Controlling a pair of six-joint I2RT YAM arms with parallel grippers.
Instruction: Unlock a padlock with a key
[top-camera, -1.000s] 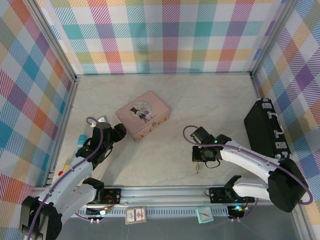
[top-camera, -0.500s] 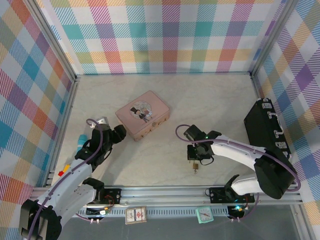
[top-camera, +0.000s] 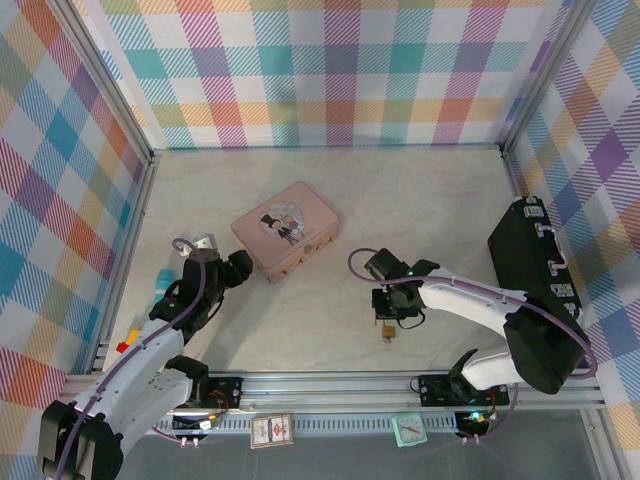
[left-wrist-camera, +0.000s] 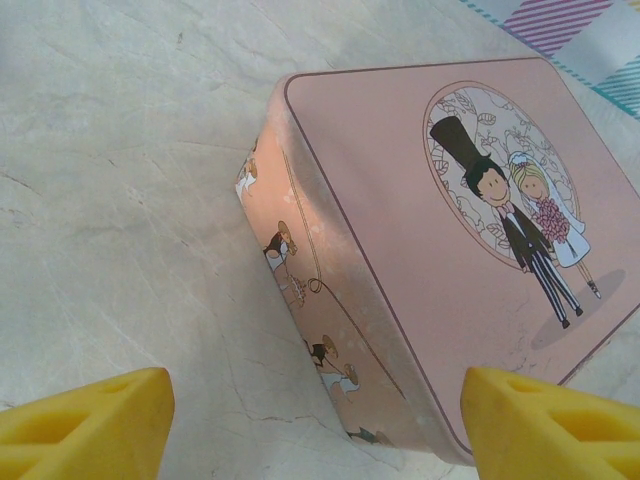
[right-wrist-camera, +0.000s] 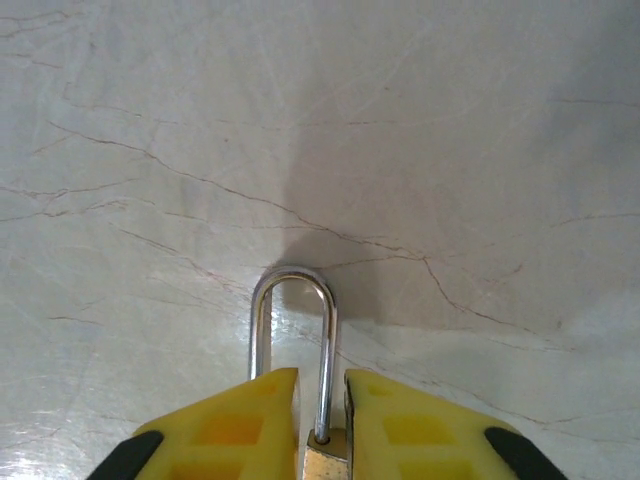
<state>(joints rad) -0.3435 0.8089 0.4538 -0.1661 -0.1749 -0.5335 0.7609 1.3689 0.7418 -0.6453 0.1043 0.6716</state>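
**Padlock between my right fingers, tin in front of my left**

Nearest me, below the rail at the table's near edge, lie a small printed card (top-camera: 270, 430) and a little teal clock face (top-camera: 408, 430). Any writing on them is too small to read.

A little further out, the padlock (right-wrist-camera: 326, 462) lies on the pale marbled table (right-wrist-camera: 450, 150), in front of my right arm's base. Its brass body sits between the yellow fingers (right-wrist-camera: 235, 430) of my right gripper (right-wrist-camera: 322, 400), and its silver shackle points away from me. Those fingers stand nearly together on either side of it. I cannot tell whether they squeeze it or only flank it.

My left gripper (left-wrist-camera: 315, 425) has its fingers spread wide with nothing between them, and it faces a corner of the pink tin (left-wrist-camera: 420, 250). The tin's lid is closed, so its contents are hidden. The lid carries a round drawing of a groom in a top hat beside a bride with a bouquet, with more small figures along the side wall. I find no lettering on it.

At the far right, a black case (top-camera: 528, 262) stands closed by the plaid wall.
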